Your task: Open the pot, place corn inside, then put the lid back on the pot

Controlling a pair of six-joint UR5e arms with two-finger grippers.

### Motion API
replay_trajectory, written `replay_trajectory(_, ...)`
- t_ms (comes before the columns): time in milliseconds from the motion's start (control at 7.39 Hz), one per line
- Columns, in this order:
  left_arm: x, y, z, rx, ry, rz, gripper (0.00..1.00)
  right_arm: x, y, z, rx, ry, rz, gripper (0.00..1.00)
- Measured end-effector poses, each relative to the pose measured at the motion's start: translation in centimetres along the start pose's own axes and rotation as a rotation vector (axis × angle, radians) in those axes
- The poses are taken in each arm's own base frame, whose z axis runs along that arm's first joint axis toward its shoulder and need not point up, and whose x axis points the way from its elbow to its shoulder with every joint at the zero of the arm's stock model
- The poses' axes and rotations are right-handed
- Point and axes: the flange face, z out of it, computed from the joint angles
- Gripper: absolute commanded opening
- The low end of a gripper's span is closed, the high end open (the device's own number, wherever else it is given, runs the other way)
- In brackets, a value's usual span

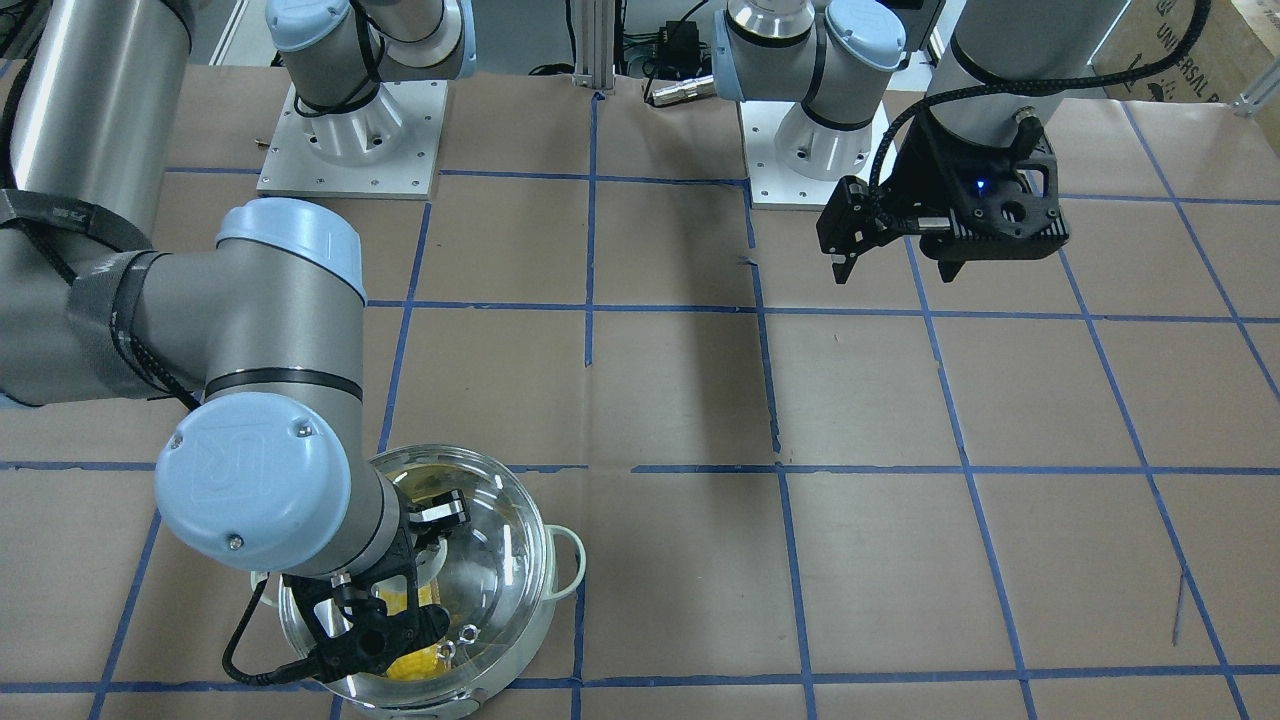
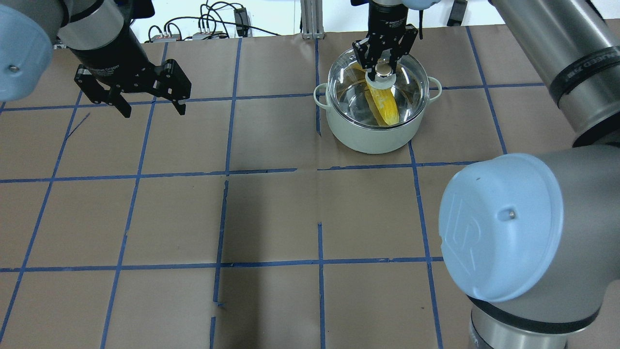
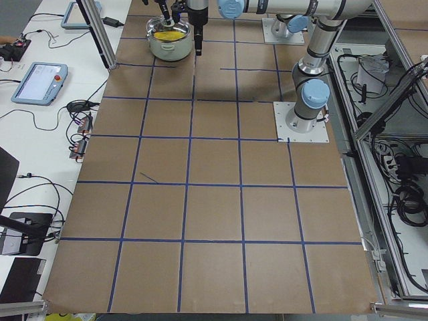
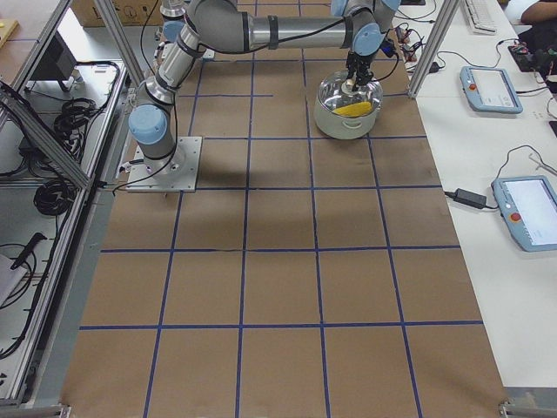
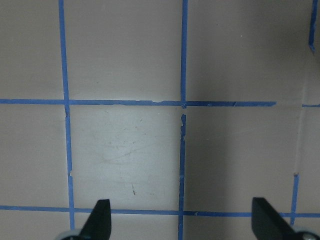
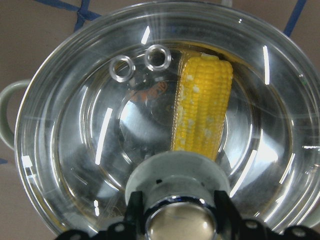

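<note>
**A:** Overhead exterior view: has the right gripper (image 2: 384, 72) got the lid (image 2: 348, 89)?

**B:** Yes. Its jaws pinch the knob (image 6: 177, 220), which sits squarely between them. The lid looks seated on the pot (image 2: 368, 138), far and slightly right.

**A:** And the corn (image 2: 385, 106)?

**B:** Inside, under the glass, its long axis slanting from beneath the knob toward the near side.

**A:** The left gripper (image 2: 154, 111)?

**B:** Spread wide, empty, well apart at far left. Release probably goes straight up.

A brown table (image 2: 271, 218) has blue tape lines (image 2: 320, 242) that make big squares. In the right side view, a white bench (image 4: 452, 261) holds one screen (image 4: 492, 89) at two o'clock, another screen (image 4: 528, 212) at three o'clock, and a black box (image 4: 471, 198) near them.
</note>
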Motion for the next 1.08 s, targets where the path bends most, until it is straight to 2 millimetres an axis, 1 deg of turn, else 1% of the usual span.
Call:
replay_trajectory(135, -0.01, 0.01, 0.02, -0.001, -0.001, 0.000, 1.00, 0.01, -0.02, 0.06, 0.001, 0.001, 0.000, 0.93)
replay_trajectory(271, -0.01, 0.01, 0.02, -0.001, -0.001, 0.000, 1.00, 0.02, -0.03, 0.15, 0.001, 0.001, -0.001, 0.99)
replay_trajectory(1082, -0.03, 0.02, 0.01, -0.001, -0.003, 0.000, 1.00, -0.27, -0.04, 0.17, 0.003, -0.006, 0.001, 0.98)
